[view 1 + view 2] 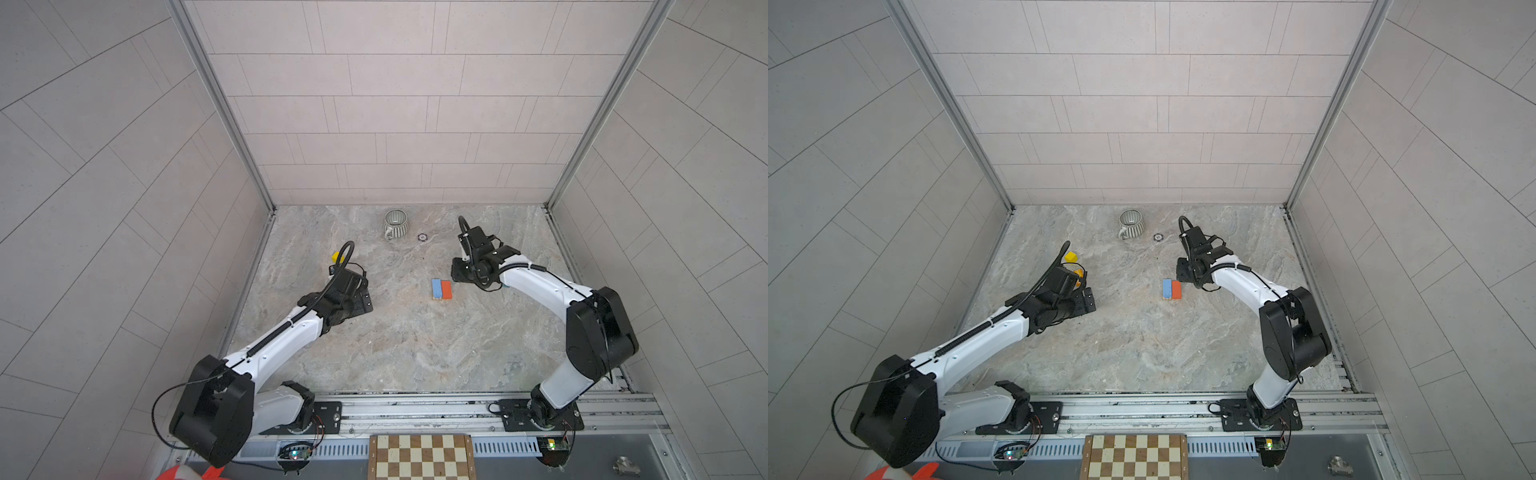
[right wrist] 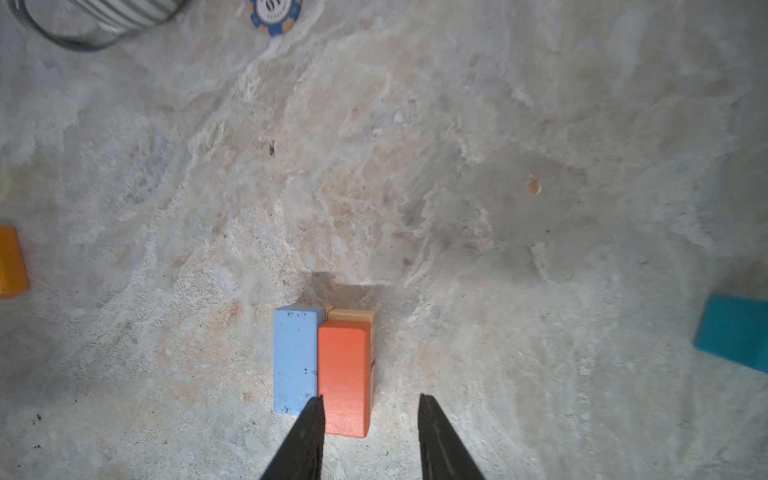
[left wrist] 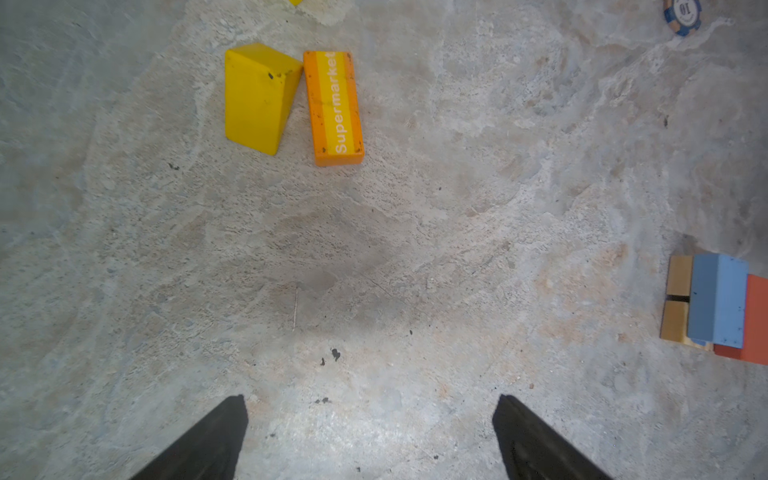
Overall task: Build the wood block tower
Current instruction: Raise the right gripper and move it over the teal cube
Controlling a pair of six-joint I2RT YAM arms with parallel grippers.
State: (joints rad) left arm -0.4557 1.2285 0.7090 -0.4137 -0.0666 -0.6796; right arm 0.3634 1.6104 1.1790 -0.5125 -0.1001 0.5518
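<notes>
Just before right gripper, orange-red block

I am wearing white shells between bulky black joints, trailing ribbed black cables, and showing tapering matte-black fingers.

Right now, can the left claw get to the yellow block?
Probably yes. The left claw is open, and only bare tabletop lies between it and the yellow block. The orange block lies close beside it.
</notes>
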